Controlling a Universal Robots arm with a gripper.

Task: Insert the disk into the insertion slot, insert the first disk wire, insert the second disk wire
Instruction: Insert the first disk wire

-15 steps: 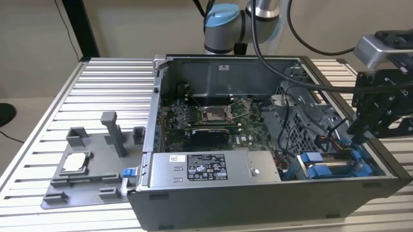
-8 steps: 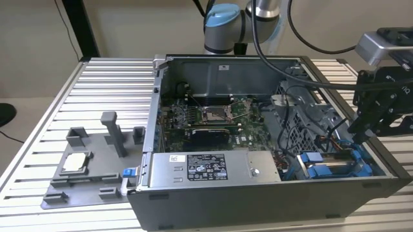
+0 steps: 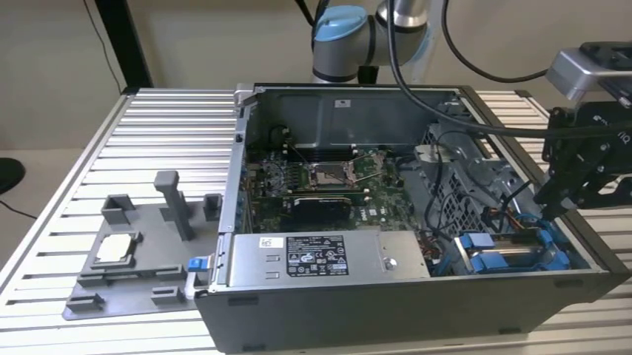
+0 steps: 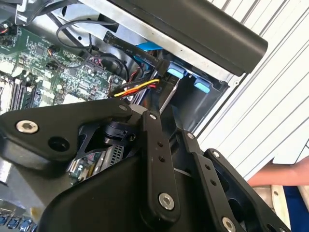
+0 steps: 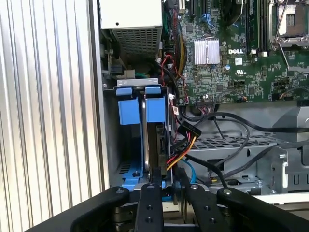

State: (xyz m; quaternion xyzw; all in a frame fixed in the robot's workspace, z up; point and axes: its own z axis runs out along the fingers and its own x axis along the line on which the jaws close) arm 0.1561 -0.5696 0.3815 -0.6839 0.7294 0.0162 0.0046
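The arm [image 3: 348, 33] is being held bent over towards the exterior view's right, the pincer [image 3: 558, 201] being pointed downward; its black linkages [image 5: 147, 208] are being seen in both wrist views.

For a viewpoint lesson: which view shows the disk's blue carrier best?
First wrist view: the blue carrier is close and unblocked. The exterior view shows it in the case's corner; the second wrist view, its tabs.

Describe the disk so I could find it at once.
Start at the open computer case on the slatted table. In its corner toward the exterior view's right, beside the grey labelled power-supply box, the disk sits on edge. Its bright blue plastic frame sets it apart from the grey metal around it.
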